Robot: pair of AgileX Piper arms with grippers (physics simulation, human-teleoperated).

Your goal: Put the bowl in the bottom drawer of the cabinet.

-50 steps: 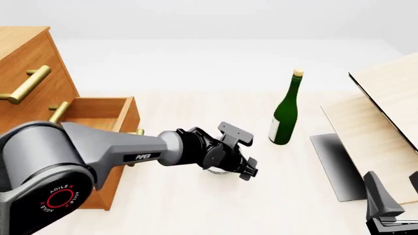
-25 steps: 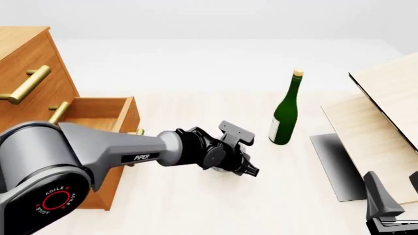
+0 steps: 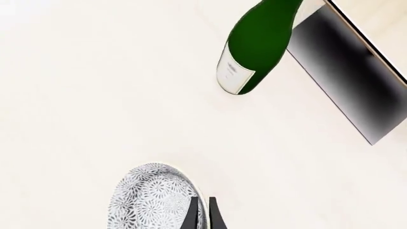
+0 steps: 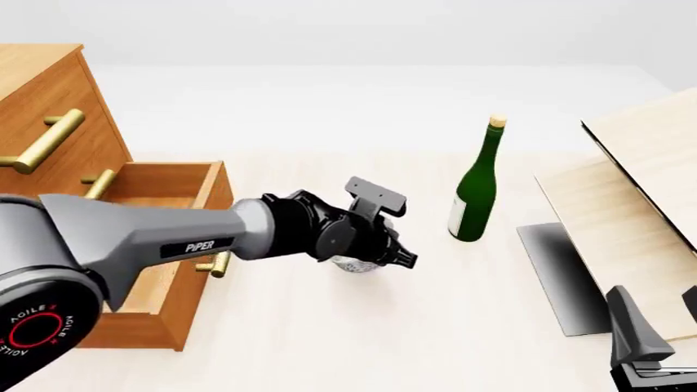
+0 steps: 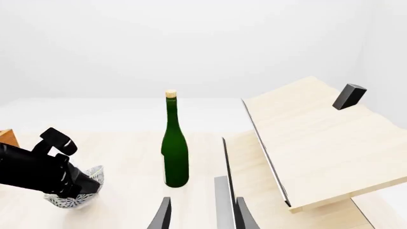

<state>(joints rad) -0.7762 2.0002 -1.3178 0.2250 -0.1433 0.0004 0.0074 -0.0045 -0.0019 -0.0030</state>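
Observation:
My left gripper [image 4: 399, 258] is shut on the rim of the speckled grey-and-white bowl [image 4: 357, 265], holding it tilted just above the table, a little right of the cabinet. In the left wrist view its fingertips [image 3: 192, 214] pinch the bowl [image 3: 149, 200] wall. The orange-brown cabinet [image 4: 49, 106] stands at the left with its bottom drawer [image 4: 215, 196] pulled out and open on top. My right gripper [image 4: 642, 355] waits low at the front right, open with nothing between its fingers [image 5: 163, 215]; from there the bowl [image 5: 71, 200] shows under the left arm.
A green bottle [image 4: 475, 192] stands upright right of the bowl. Pale wooden boards [image 4: 642, 188] with a dark grey panel [image 4: 561, 278] fill the right side. Brass handles [image 4: 46, 140] stick out from the upper drawers.
The left gripper has risen and moved left and back toward the open drawer, carrying the bowl with it. The right arm has stayed still.

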